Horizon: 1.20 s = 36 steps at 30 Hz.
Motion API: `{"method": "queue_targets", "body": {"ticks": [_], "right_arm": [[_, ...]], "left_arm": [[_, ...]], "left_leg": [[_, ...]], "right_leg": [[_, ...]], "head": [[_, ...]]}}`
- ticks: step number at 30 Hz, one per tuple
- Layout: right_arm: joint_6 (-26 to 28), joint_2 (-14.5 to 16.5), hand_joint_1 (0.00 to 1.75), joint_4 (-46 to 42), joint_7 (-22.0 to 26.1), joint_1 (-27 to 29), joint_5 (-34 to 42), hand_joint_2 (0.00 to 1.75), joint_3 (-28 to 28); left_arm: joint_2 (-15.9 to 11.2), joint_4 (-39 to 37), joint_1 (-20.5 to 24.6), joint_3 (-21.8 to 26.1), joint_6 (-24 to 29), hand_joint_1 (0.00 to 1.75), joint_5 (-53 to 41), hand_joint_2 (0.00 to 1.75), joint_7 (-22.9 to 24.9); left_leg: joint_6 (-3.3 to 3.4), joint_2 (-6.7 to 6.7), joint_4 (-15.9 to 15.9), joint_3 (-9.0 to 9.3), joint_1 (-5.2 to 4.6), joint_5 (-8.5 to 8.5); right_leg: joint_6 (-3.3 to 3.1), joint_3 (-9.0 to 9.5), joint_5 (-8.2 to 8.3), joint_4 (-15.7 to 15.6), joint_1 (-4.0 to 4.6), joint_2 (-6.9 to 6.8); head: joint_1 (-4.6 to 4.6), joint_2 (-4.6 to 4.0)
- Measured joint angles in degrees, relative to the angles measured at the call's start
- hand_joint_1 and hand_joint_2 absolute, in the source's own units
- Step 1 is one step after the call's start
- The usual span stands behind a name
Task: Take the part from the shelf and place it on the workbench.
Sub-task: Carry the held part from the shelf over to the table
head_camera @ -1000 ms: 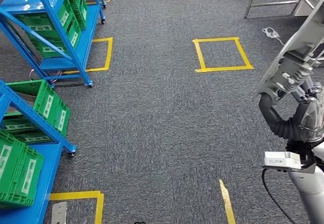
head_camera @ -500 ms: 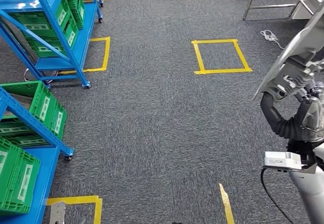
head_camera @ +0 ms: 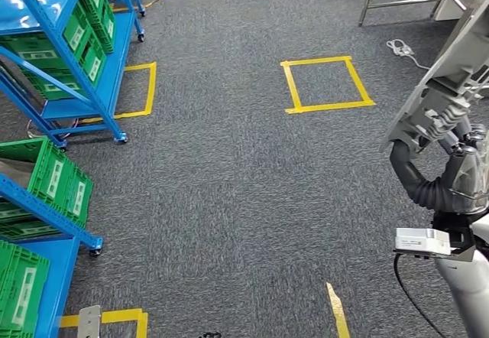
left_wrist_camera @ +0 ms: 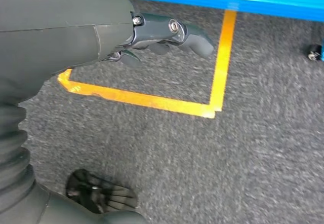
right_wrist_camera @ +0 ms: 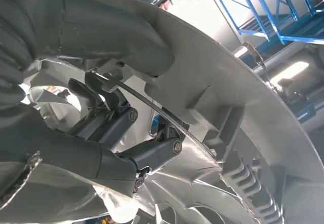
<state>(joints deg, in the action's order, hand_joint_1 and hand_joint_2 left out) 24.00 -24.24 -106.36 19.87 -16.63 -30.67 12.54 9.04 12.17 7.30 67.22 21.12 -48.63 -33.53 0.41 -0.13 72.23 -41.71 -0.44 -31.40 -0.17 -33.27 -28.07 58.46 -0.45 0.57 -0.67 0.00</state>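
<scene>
The right hand grips a grey plastic wheel cover cut off by the frame edge, while the left hand, holding nothing with fingers extended, hangs above yellow floor tape.

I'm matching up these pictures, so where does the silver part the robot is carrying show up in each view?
Head view: the silver part is at the right edge, held by the right hand.
Left wrist view: not in it.
Right wrist view: the part fills the frame.
Shared landmark: blue shelf frame.

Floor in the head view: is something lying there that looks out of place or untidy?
A loose white cable lies on the grey carpet near the metal table legs. Otherwise nothing stands out.
</scene>
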Motion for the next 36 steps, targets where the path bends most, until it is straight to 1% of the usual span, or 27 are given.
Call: {"method": "queue_targets", "body": {"ticks": [1, 2, 3, 4, 7, 9, 10, 12, 13, 14, 15, 16, 17, 18, 19, 21, 23, 24, 25, 27, 28, 29, 30, 32, 33, 34, 36], "right_arm": [[0.00, 0.00, 1.75, 0.00, 0.00, 0.00, -0.04, 1.75, 0.01], [0.01, 0.00, 1.75, 0.00, 0.00, -0.01, -0.07, 1.75, 0.01], [0.03, 0.00, 1.75, 0.00, 0.00, -0.02, -0.09, 1.75, 0.01], [0.05, 0.00, 1.75, 0.00, 0.00, -0.02, -0.14, 1.75, 0.02], [0.13, 0.01, 1.75, -0.03, -0.04, 0.06, -0.39, 1.75, 0.02], [0.09, 0.01, 1.75, -0.06, -0.13, 0.06, -0.08, 1.75, -0.01], [0.04, 0.01, 1.75, -0.07, -0.16, 0.08, 0.33, 1.75, -0.02], [-0.10, 0.01, 1.75, -0.07, -0.10, 0.14, 1.18, 1.75, -0.01], [-0.17, 0.01, 1.75, -0.07, -0.08, 0.23, 1.46, 1.75, -0.01], [-0.22, 0.01, 1.75, -0.07, -0.06, 0.30, 1.61, 1.75, 0.00], [-0.26, 0.01, 1.75, -0.07, -0.05, 0.35, 1.69, 1.75, 0.01], [-0.27, 0.01, 1.75, -0.07, -0.07, 0.37, 1.77, 1.75, 0.01], [-0.28, 0.01, 1.75, -0.05, -0.08, 0.36, 1.83, 1.75, 0.01], [-0.30, 0.02, 1.75, -0.05, -0.08, 0.36, 1.87, 1.75, 0.01], [-0.30, 0.02, 1.75, -0.05, -0.09, 0.37, 1.90, 1.75, 0.02], [-0.31, 0.03, 1.75, -0.07, -0.09, 0.42, 1.91, 1.75, 0.03], [-0.32, 0.03, 1.75, -0.09, -0.11, 0.44, 1.95, 1.75, 0.03], [-0.33, 0.03, 1.75, -0.10, -0.12, 0.44, 1.97, 1.75, 0.03], [-0.33, 0.03, 1.75, -0.12, -0.13, 0.43, 1.98, 1.75, 0.02], [-0.33, 0.03, 1.75, -0.13, -0.11, 0.44, 1.96, 1.75, 0.03], [-0.33, 0.03, 1.75, -0.13, -0.11, 0.45, 1.96, 1.75, 0.03], [-0.33, 0.03, 1.75, -0.13, -0.11, 0.46, 1.96, 1.75, 0.04], [-0.33, 0.03, 1.75, -0.13, -0.11, 0.46, 1.96, 1.75, 0.04], [-0.33, 0.03, 1.75, -0.13, -0.11, 0.46, 1.97, 1.75, 0.05], [-0.33, 0.03, 1.75, -0.13, -0.10, 0.44, 1.98, 1.75, 0.04], [-0.32, 0.03, 1.75, -0.13, -0.08, 0.45, 2.00, 1.75, 0.04], [-0.33, 0.03, 1.75, -0.13, -0.06, 0.51, 2.12, 1.75, 0.02]], "left_arm": [[-0.03, 0.00, 0.01, 0.01, 0.05, 0.00, 0.04, 1.75, 0.10], [-0.09, 0.00, 0.04, 0.01, 0.09, 0.00, 0.07, 1.75, 0.18], [-0.15, 0.00, 0.11, 0.00, 0.16, 0.00, 0.09, 1.75, 0.24], [-0.20, 0.00, 0.16, -0.01, 0.28, 0.00, 0.11, 1.75, 0.29], [-0.19, 0.00, 0.24, 0.01, 0.89, 0.00, 0.21, 1.75, 0.47], [-0.11, 0.00, 0.38, 0.01, 1.15, 0.00, 0.28, 1.75, 0.54], [-0.05, 0.00, 0.49, 0.01, 1.20, 0.00, 0.31, 1.75, 0.56], [0.09, 0.00, 0.63, 0.01, 1.28, 0.00, 0.42, 1.75, 0.62], [0.19, 0.00, 0.64, 0.01, 1.31, 0.00, 0.46, 1.75, 0.66], [0.26, 0.00, 0.65, 0.01, 1.33, 0.00, 0.50, 1.75, 0.68], [0.31, 0.00, 0.66, 0.01, 1.34, 0.00, 0.51, 1.75, 0.71], [0.35, 0.00, 0.67, 0.01, 1.34, 0.00, 0.52, 1.75, 0.71], [0.30, 0.01, 0.67, 0.01, 1.36, 0.00, 0.52, 1.75, 0.72], [0.26, 0.02, 0.67, 0.01, 1.37, 0.00, 0.52, 1.75, 0.72], [0.22, 0.03, 0.64, 0.01, 1.40, 0.00, 0.52, 1.75, 0.72], [0.21, 0.03, 0.55, 0.02, 1.47, 0.00, 0.55, 1.75, 0.72], [0.23, 0.03, 0.55, 0.03, 1.52, 0.00, 0.57, 1.75, 0.72], [0.26, 0.03, 0.59, 0.03, 1.53, 0.00, 0.57, 1.75, 0.72], [0.29, 0.03, 0.62, 0.03, 1.54, 0.00, 0.56, 1.75, 0.72], [0.36, 0.02, 0.61, 0.03, 1.55, 0.00, 0.55, 1.75, 0.72], [0.37, 0.02, 0.58, 0.03, 1.55, 0.00, 0.55, 1.75, 0.72], [0.37, 0.02, 0.56, 0.03, 1.55, 0.00, 0.55, 1.75, 0.72], [0.37, 0.02, 0.54, 0.03, 1.56, 0.00, 0.55, 1.75, 0.72], [0.33, 0.03, 0.55, 0.03, 1.59, 0.00, 0.55, 1.75, 0.72], [0.31, 0.03, 0.56, 0.03, 1.62, 0.00, 0.55, 1.75, 0.73], [0.28, 0.04, 0.56, 0.03, 1.68, 0.00, 0.55, 1.75, 0.74], [0.25, 0.04, 0.58, 0.04, 1.87, 0.00, 0.60, 1.75, 0.84]], "left_leg": [[0.45, -0.02, -3.85, 1.12, -0.27, 3.07], [0.92, -0.06, -7.54, 2.29, -0.61, 5.48], [1.33, -0.09, -10.68, 3.31, -0.91, 6.90], [1.64, -0.11, -12.47, 3.85, -1.14, 7.58], [2.14, -0.07, -13.89, 4.50, -1.13, 7.80], [2.43, 0.00, -14.98, 5.33, -0.76, 8.11], [2.52, 0.03, -15.30, 5.61, -0.62, 8.17], [2.65, 0.04, -15.38, 5.71, -0.58, 8.01], [2.62, 0.06, -15.36, 5.74, -0.53, 7.91], [2.51, 0.08, -15.32, 5.79, -0.43, 7.79], [2.32, 0.10, -15.21, 5.86, -0.26, 7.65], [2.03, 0.09, -14.99, 5.92, -0.09, 7.45], [1.64, 0.06, -14.64, 5.89, -0.02, 7.19], [1.25, 0.03, -14.19, 5.77, -0.01, 6.94], [0.90, 0.00, -13.82, 5.63, -0.07, 6.77], [0.45, 0.01, -13.45, 5.47, -0.09, 6.70], [0.00, 0.07, -12.75, 5.28, 0.11, 6.04], [-0.26, 0.07, -11.18, 4.68, 0.21, 4.91], [-0.50, 0.06, -8.35, 3.52, 0.28, 3.19], [-0.68, 0.05, -0.35, 0.14, 0.33, -0.62], [-0.61, 0.04, 2.68, -1.15, 0.33, -1.63], [-0.45, 0.03, 3.81, -1.58, 0.31, -1.59], [-0.19, 0.00, 2.48, -0.90, 0.27, -0.39], [0.47, -0.39, -4.99, 2.71, 0.13, 3.41], [0.74, -0.71, -8.79, 4.54, 0.05, 4.75], [0.91, -0.98, -11.32, 5.76, -0.05, 5.34], [1.10, -1.02, -12.83, 6.46, -0.23, 5.16]], "right_leg": [[0.00, 0.52, -0.35, -0.02, 0.06, 0.11], [0.05, 0.94, -0.66, -0.03, 0.11, 0.19], [0.17, 1.10, -0.89, -0.04, 0.13, 0.27], [0.37, 1.10, -1.07, -0.06, 0.13, 0.35], [1.22, 1.09, -1.51, -0.27, 0.09, 0.40], [1.73, 0.14, -3.04, 1.79, 0.12, 0.19], [1.96, -1.33, -4.48, 4.59, 0.02, 0.08], [2.59, -5.41, -7.32, 11.95, -0.23, 0.00], [2.90, -7.05, -7.80, 14.50, -0.39, -0.04], [3.21, -7.66, -7.07, 14.88, -0.57, -0.11], [3.53, -7.07, -5.29, 12.96, -0.78, -0.26], [3.88, -5.45, -2.97, 9.22, -1.04, -0.53], [4.23, -3.56, -1.28, 5.25, -1.16, -0.88], [4.16, -1.98, -0.24, 2.22, -1.24, -1.01], [3.90, -1.03, 0.11, 0.51, -1.23, -1.07], [2.85, -0.68, 0.00, 0.15, -1.06, -0.69], [2.06, -0.62, 0.14, 0.16, -1.01, -0.56], [1.67, -0.54, 0.19, 0.11, -1.02, -0.53], [1.35, -0.48, 0.19, 0.08, -1.00, -0.51], [1.02, -0.45, 0.12, 0.09, -0.80, -0.42], [0.97, -0.42, 0.09, 0.10, -0.68, -0.32], [0.94, -0.37, 0.07, 0.10, -0.58, -0.19], [0.92, -0.30, 0.05, 0.10, -0.50, -0.04], [0.94, -0.15, -0.02, 0.10, -0.45, 0.32], [1.04, -0.18, -0.07, 0.12, -0.39, 0.55], [1.21, -0.28, -0.07, 0.13, -0.38, 0.75], [1.76, -0.53, 0.01, 0.04, -0.43, 1.17]], "head": [[-0.01, 0.00], [-0.03, 0.00], [-0.02, 0.00], [-0.04, 0.00], [-0.01, 0.00], [-0.10, 0.00], [-0.15, 0.00], [-0.18, 0.00], [-0.15, 0.00], [-0.15, 0.00], [-0.15, 0.00], [-0.16, 0.00], [-0.22, 0.00], [-0.23, 0.00], [-0.25, 0.00], [-0.22, 0.00], [-0.22, 0.00], [-0.20, 0.00], [-0.16, 0.00], [-0.12, 0.00], [-0.13, 0.00], [-0.13, 0.00], [-0.13, 0.00], [-0.14, 0.00], [-0.16, 0.00], [-0.15, 0.00], [-0.18, 0.00]]}}
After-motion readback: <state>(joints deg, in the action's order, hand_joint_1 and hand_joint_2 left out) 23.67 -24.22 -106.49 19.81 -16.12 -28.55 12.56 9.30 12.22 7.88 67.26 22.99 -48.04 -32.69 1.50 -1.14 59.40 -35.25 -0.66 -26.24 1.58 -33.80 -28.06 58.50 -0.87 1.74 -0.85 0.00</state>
